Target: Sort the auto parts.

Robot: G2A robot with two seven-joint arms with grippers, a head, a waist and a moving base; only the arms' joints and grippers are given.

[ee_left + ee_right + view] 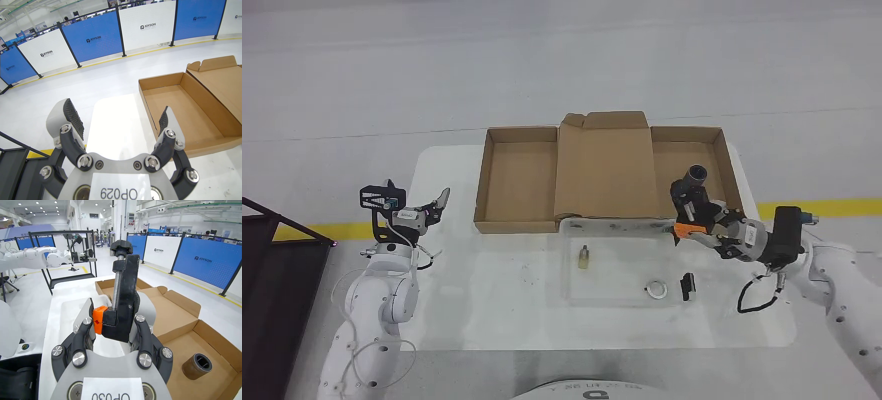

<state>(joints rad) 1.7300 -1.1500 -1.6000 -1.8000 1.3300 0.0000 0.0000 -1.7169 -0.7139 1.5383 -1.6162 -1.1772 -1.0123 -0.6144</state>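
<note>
My right gripper (113,308) is shut on a black screw clamp (126,291) with an orange pad and holds it upright, knob at the top. In the top view this gripper (694,222) and clamp (689,208) hang over the front edge of the cardboard box's right compartment (722,150). A dark metal sleeve (196,368) stands on its end in that compartment. My left gripper (119,113) is open and holds nothing; it sits at the table's left edge (417,210), beside the box's bare left compartment (189,113).
A clear tray (622,290) sits in front of the box with a small brass part (584,257), a white ring (656,290) and a small black part (687,285). The box's lid flap (607,165) covers its middle. A black rack (272,270) stands left of the table.
</note>
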